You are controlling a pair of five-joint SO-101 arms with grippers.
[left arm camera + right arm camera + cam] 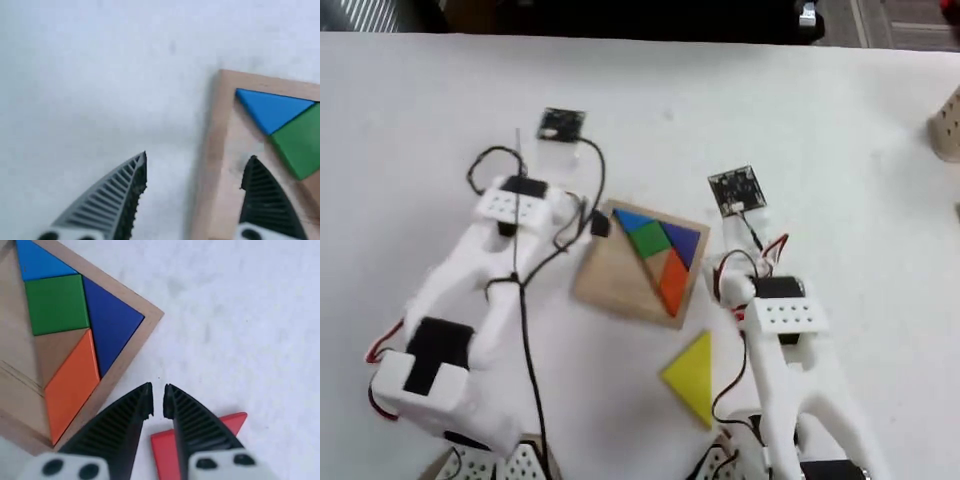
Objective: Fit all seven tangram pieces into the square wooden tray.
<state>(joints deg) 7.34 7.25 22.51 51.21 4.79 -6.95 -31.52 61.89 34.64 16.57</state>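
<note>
While the square wooden tray (610, 282) sits mid-way across the bench (820, 120) holding five pieces (645, 240), the left end effector (197, 157) is spread wide, straddling the tray's rim. The right end effector (157, 390) is almost pressed together, pinching nothing, above a red piece (234, 421) just beside the tray.

Likely risks: the left finger catches the rim and jolts the tray; the right shoves the red piece instead of gripping it.

The high view adds a yellow triangle (692, 380) loose on the bench; the right wrist view contributes the red piece.
</note>
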